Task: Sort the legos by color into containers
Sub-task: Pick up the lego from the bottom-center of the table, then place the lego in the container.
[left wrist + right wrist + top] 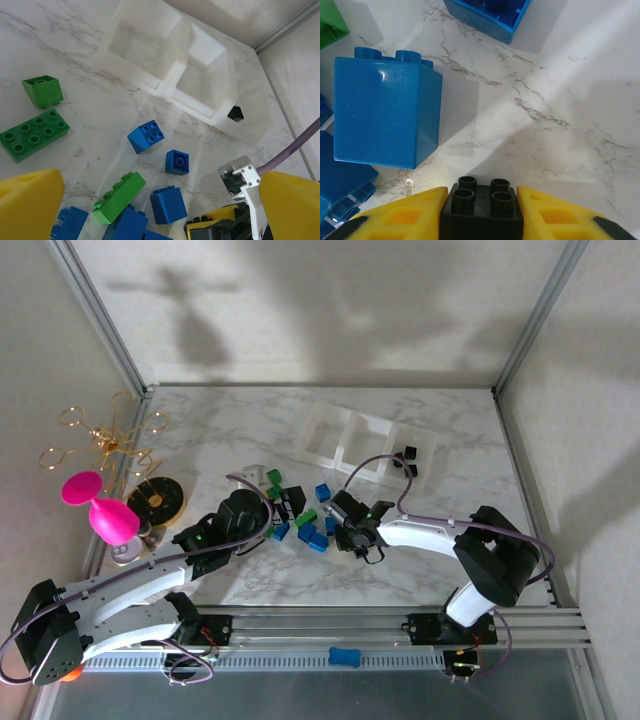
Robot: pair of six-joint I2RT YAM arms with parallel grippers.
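Marble tabletop [300,580], pale walls all round, and I'm reading it from my side outward. Closest to me, well short of the tray [350,455], a blue oblong piece [343,657] lies on the rail between the arm bases. I don't count it as one to sort.

Next out, on the near side of the tray, the right gripper [482,202] is low over the marble. Its yellow fingers [405,217] press on both flanks of a black brick [481,220], studs up. That's a pinch, taken low on the brick, which I judge to be the grasp ahead of a lift. I can't tell whether the brick has left the table. A tall blue cube [387,115] stands just beside it, clear of the fingers.

The left gripper [160,205] hangs over the loose legos [305,520], near and left of the tray, spread wide with nothing gripped. I reckon it's standing off to give its partner room. Beneath it lie blue bricks and a flat green brick [32,134].

Farthest out is the tray itself, three white bins in a row. Its right-end bin holds black pieces [235,114], so that's where I'd carry this brick.
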